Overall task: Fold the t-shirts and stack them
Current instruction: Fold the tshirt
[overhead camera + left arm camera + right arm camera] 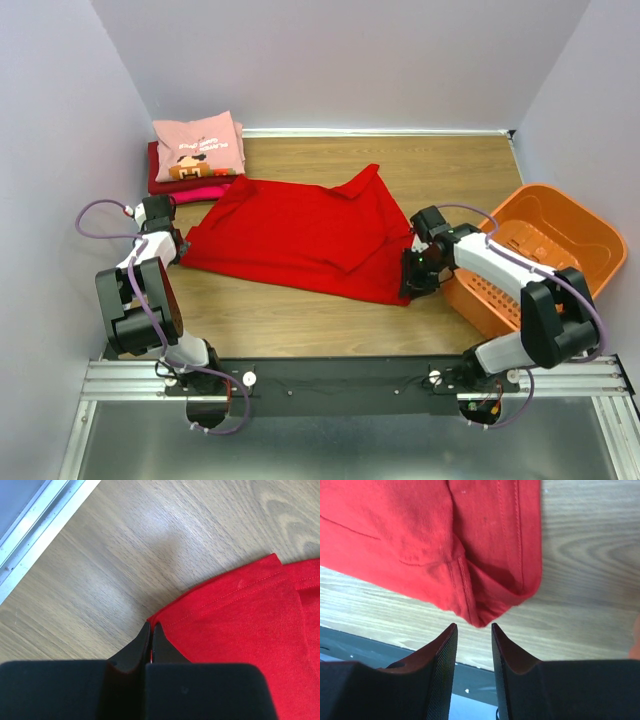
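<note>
While my right jaws stand spread just short of the red t-shirt lying mid-surface, and my left jaws sit pressed together at its opposite corner, lifting now risks one-sided dragging.

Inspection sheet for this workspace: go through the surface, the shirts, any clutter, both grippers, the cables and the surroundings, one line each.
surface: wooden table, no stains or spills seen.
job's things: bright red t-shirt lies mid-table, partly folded; pink printed t-shirt tops a folded stack in the far left corner, over a dark red shirt and a magenta shirt.
clutter: orange basket on the right, nothing seen inside.
grippers: left gripper shut at the red shirt's left corner; right gripper open, just short of its right corner.
cables: purple cable loops off the left arm, another cable off the right; neither is snagged.
surroundings: pale walls on three sides, metal rail at the near edge.
</note>
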`<state>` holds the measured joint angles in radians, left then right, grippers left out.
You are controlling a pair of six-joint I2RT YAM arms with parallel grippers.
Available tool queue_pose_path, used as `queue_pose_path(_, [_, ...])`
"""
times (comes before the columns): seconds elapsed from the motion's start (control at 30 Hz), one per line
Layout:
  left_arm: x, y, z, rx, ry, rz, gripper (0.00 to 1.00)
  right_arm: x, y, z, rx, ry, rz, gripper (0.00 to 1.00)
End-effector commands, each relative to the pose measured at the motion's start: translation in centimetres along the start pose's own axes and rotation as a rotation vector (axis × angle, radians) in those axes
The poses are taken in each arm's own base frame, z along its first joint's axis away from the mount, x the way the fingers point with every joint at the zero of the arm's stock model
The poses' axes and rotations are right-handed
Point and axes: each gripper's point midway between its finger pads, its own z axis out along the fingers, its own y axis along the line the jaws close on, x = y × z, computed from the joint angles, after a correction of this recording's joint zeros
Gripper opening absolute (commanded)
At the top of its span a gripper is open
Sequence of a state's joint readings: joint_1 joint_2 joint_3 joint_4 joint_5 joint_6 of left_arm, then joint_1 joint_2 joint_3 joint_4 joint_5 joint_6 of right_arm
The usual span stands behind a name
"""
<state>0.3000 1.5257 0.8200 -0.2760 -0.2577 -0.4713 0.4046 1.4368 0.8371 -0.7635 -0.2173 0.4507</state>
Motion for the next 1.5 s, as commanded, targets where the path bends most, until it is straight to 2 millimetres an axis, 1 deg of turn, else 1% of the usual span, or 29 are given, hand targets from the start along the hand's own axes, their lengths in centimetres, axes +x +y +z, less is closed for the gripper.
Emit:
queue_pose_path(0.0, [-0.1, 0.2, 0.4, 0.001, -0.005, 0.001, 0.00, 0.5, 0.3, 1.3, -0.022, 0.023, -0.021, 0.40])
queue_pose_path(0.23, [-0.2, 0.2, 0.4, -0.001, -0.005, 0.002, 0.00, 0.7, -0.3, 2.2, 0.014, 0.042, -0.007, 0.38])
queue_pose_path(0.33, [-0.2, 0.2, 0.5, -0.003, -0.004, 0.004, 0.00, 0.7, -0.4, 2.5, 0.021, 0.045, -0.006, 0.34])
queue_pose_path(0.47, [-0.3, 0.2, 0.5, -0.005, -0.004, 0.004, 0.00, 0.8, -0.6, 2.9, 0.030, 0.057, 0.000, 0.23])
queue_pose_path(0.5, [-0.3, 0.2, 0.5, -0.005, -0.004, 0.005, 0.00, 0.8, -0.7, 3.0, 0.031, 0.060, 0.001, 0.17])
queue_pose_path(0.53, [-0.2, 0.3, 0.5, -0.007, -0.004, 0.007, 0.00, 0.9, -0.7, 3.0, 0.035, 0.063, 0.003, 0.13])
queue_pose_path(0.63, [-0.5, 0.4, 0.5, -0.016, -0.011, 0.012, 0.00, 1.1, -1.0, 2.6, 0.060, 0.072, 0.017, 0.03])
queue_pose_path(0.67, [-0.7, 0.5, 0.5, -0.026, -0.015, 0.014, 0.00, 1.1, -1.2, 2.5, 0.071, 0.074, 0.019, 0.01])
queue_pose_path(0.7, [-0.7, 0.6, 0.4, -0.029, -0.015, 0.016, 0.00, 0.9, -1.2, 2.2, 0.082, 0.070, 0.027, 0.01])
queue_pose_path(0.77, [-0.9, 0.8, 0.4, -0.041, -0.022, 0.016, 0.00, 1.3, -2.0, 1.9, 0.133, 0.087, 0.043, 0.01])
queue_pose_path(0.93, [-1.0, 1.0, 0.6, -0.056, -0.017, 0.022, 0.00, 1.6, -3.6, 0.9, 0.238, 0.111, 0.046, 0.01])
queue_pose_path(1.03, [-1.1, 1.1, 0.5, -0.060, -0.018, 0.019, 0.00, 1.5, -4.1, 0.5, 0.277, 0.118, 0.036, 0.01])
queue_pose_path(1.13, [-0.8, 0.9, 0.5, -0.052, -0.012, 0.022, 0.00, 1.7, -4.0, 0.7, 0.273, 0.136, 0.034, 0.00])
queue_pose_path(1.33, [0.5, 1.2, 0.2, -0.047, 0.022, 0.020, 0.00, 1.7, -3.9, 0.8, 0.269, 0.151, 0.039, 0.01])
queue_pose_path(1.4, [0.8, 1.3, -0.1, -0.043, 0.034, 0.018, 0.00, 1.4, -3.5, 0.5, 0.257, 0.148, 0.036, 0.05])
queue_pose_path(1.43, [0.9, 1.3, -0.2, -0.038, 0.038, 0.016, 0.03, 1.2, -3.3, 0.3, 0.248, 0.138, 0.028, 0.12])
queue_pose_path(1.47, [1.0, 1.1, -0.4, -0.030, 0.040, 0.013, 0.11, 1.0, -2.9, 0.1, 0.231, 0.136, 0.023, 0.17])
